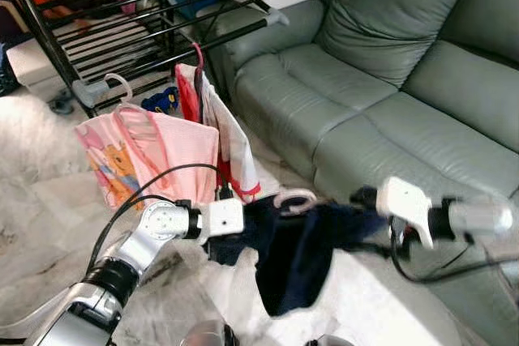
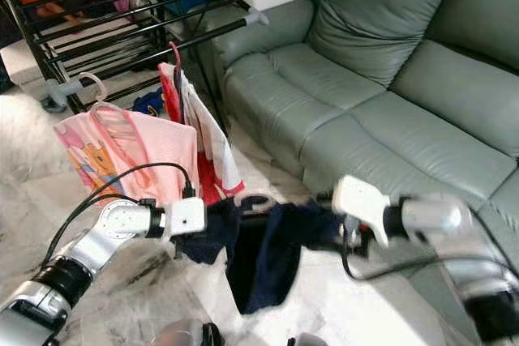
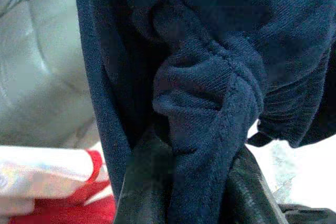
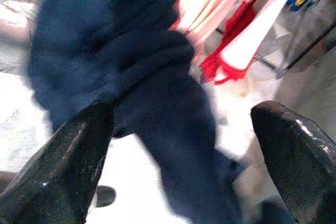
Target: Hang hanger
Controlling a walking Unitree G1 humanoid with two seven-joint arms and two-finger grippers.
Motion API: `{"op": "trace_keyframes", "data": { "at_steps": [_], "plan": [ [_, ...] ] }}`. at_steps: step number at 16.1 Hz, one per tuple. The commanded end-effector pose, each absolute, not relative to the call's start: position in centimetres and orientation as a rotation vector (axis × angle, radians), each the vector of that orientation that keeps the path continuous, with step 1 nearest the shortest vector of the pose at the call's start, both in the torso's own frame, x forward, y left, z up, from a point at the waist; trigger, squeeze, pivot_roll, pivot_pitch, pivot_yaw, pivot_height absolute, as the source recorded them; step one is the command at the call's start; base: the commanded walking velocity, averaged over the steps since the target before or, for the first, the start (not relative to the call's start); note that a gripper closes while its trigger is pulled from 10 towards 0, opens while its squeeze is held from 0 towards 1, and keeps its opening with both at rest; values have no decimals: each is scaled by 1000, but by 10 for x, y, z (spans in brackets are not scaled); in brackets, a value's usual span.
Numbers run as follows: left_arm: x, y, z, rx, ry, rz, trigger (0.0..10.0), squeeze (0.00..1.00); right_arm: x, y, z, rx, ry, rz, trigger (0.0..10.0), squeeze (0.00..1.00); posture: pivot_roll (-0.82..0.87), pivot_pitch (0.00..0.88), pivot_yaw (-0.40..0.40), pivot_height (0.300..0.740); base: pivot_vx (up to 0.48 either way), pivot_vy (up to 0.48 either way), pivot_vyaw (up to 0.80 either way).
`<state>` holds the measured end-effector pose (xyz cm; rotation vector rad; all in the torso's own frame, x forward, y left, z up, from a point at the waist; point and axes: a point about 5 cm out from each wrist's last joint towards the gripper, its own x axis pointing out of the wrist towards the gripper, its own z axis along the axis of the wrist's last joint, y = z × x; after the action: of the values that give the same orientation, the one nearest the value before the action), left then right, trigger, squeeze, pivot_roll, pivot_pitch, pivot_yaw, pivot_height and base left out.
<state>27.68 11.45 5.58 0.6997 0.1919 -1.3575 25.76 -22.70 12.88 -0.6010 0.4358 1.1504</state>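
A grey-green leather sofa (image 1: 389,95) takes up the right side of the scene, its seat cushions running away from the robot. To its left stands a black metal drying rack (image 1: 122,30) with grey end caps on its rails, and assorted clothes lie behind and under its bars. From the rack's near rail hang 2 garments: a pink cartoon-print garment (image 1: 146,155) on a pale hanger, and just beside it a white and red garment (image 1: 231,147) on a red hook. The floor (image 1: 36,200) below is pale and marbled.

In front of the robot, between the 2 arms, a dark navy garment (image 1: 296,257) droops from a hanger whose pale hook (image 1: 293,199) curls up above the cloth, well short of the rack. The left hand (image 3: 184,187) is clamped on a bunched fold of this navy cloth, the fabric wedged between its 2 black fingers (image 3: 144,182). The right hand (image 4: 184,150) is at the garment's other end, its fingers (image 4: 73,156) spread wide, with the navy cloth hanging blurred beyond them; part of it sits between them, not clamped.
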Motion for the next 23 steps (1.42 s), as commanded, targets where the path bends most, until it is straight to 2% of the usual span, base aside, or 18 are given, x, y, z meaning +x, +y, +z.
{"op": "trace_keyframes", "data": {
  "at_steps": [1,2,3,4,9,10,11,12,18,23],
  "plan": [
    [277,113,61,706,157,-1375,0,0,259,-225,128,-615,440,1177,10000,1000,-43,0,62,740,0,0,0],
    [274,112,60,704,158,-1405,0,0,261,-226,125,-622,460,1195,10000,1000,-43,0,62,740,0,0,0],
    [272,111,60,705,156,-1431,0,0,262,-227,122,-621,486,1219,10000,690,-41,0,62,740,0,0,0],
    [271,109,60,698,151,-1450,0,0,264,-228,119,-622,507,1237,10000,0,-41,0,62,740,0,0,0],
    [272,96,63,695,120,-1488,0,0,275,-218,93,-561,616,1332,10000,0,-39,0,62,740,0,0,0],
    [271,94,64,691,114,-1497,0,0,278,-214,89,-558,627,1344,3059,0,-39,0,62,740,0,0,0],
    [271,94,64,690,116,-1501,0,0,279,-213,88,-562,631,1350,3686,0,-37,0,62,740,0,0,0],
    [270,93,63,689,117,-1512,0,0,282,-210,84,-602,647,1375,0,0,-36,0,62,740,0,0,0],
    [269,92,62,687,129,-1530,0,0,299,-210,89,-772,632,1365,0,0,-34,0,62,740,0,0,0],
    [269,92,60,684,137,-1533,0,0,308,-211,95,-795,574,1345,0,0,-39,0,63,740,0,0,0]
  ]
}}
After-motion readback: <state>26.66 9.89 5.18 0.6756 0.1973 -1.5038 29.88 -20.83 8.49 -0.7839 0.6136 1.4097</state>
